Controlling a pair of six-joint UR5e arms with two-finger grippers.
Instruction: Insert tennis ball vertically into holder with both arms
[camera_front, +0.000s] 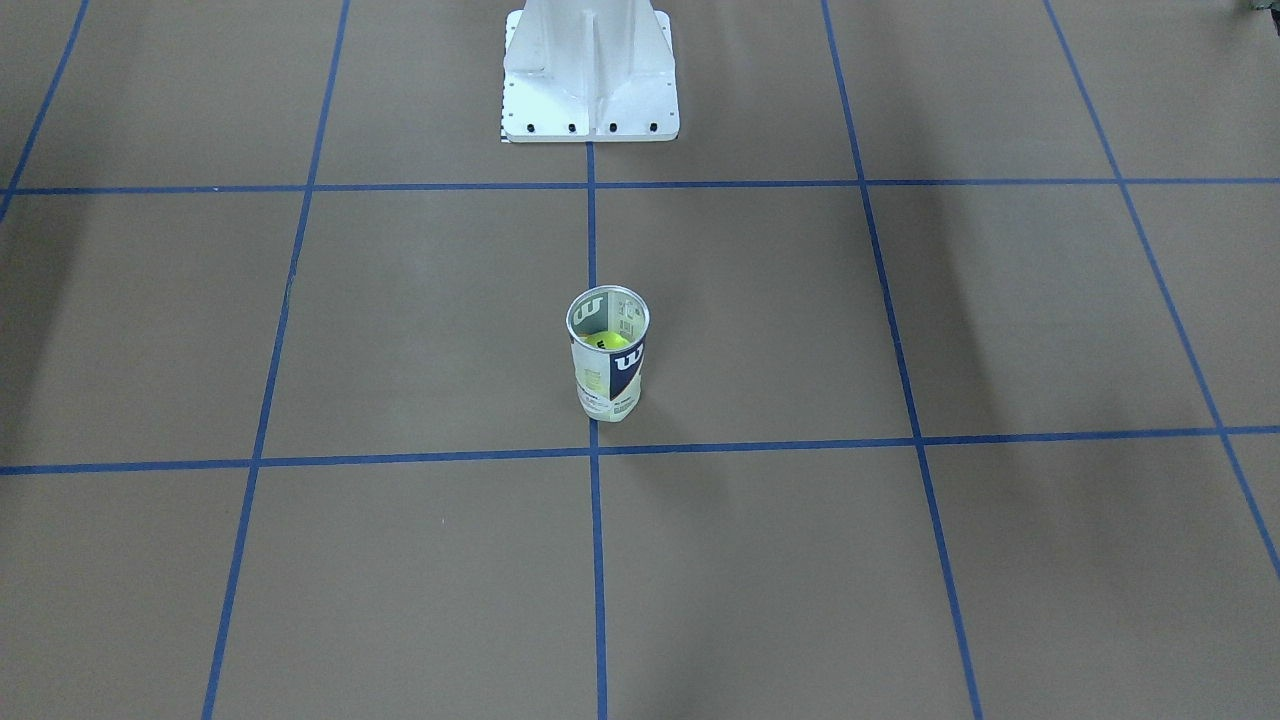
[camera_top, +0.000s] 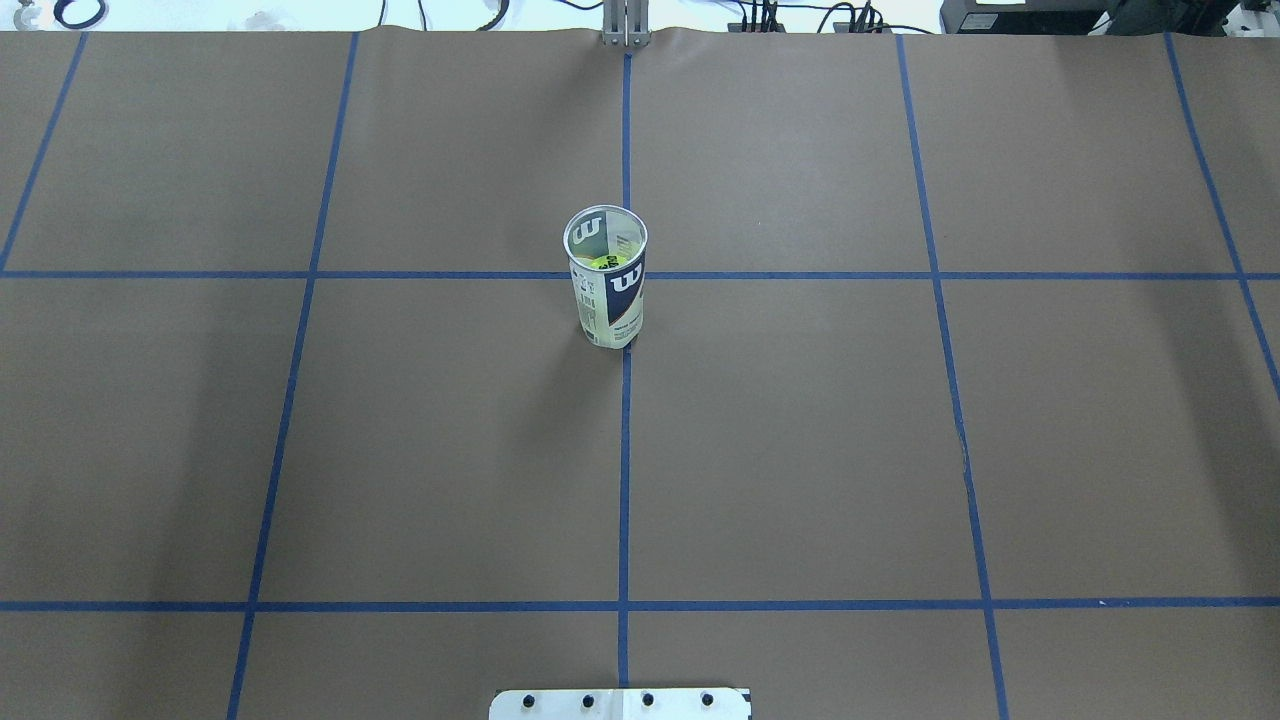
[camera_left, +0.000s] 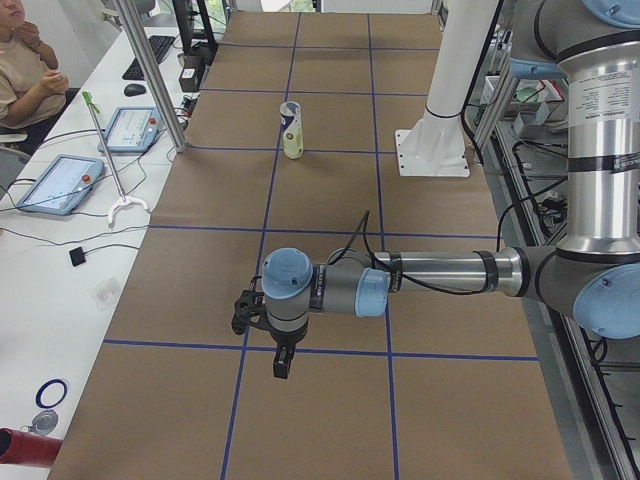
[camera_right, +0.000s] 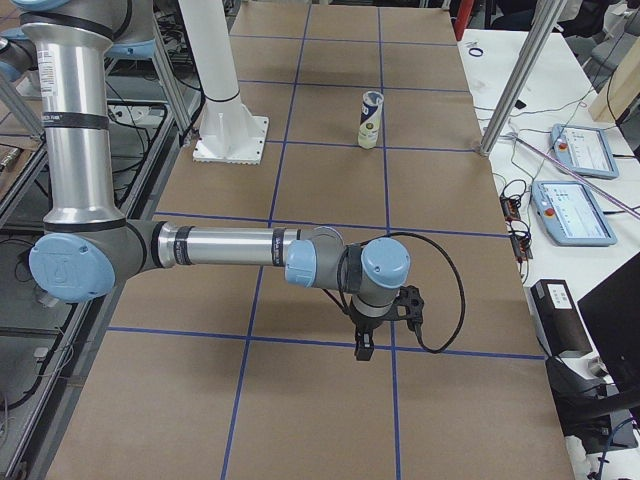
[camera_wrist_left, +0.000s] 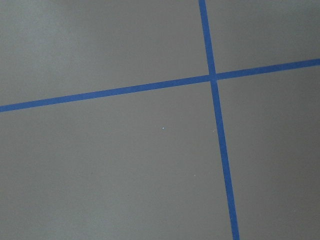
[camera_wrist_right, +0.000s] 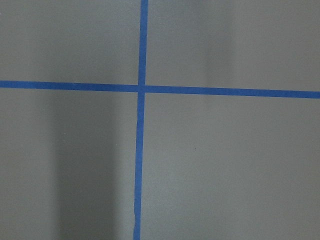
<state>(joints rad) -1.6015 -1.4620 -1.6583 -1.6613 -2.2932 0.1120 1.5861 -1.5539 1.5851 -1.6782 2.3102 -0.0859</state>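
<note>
The holder (camera_top: 607, 300) stands upright just above the centre of the overhead frame, on a blue tape line (camera_top: 625, 450) of the brown table (camera_top: 440, 450). 1 yellow tennis ball (camera_front: 612, 341) shows down inside it. The left gripper (camera_left: 282, 362) and the right gripper (camera_right: 361, 348) both hang low in the side views, pointing down, well apart from the holder. I cannot tell whether either is spread or pressed together.

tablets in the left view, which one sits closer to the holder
The farther tablet, beside the metal post, level with the holder; the other tablet lies nearer the camera.
</note>
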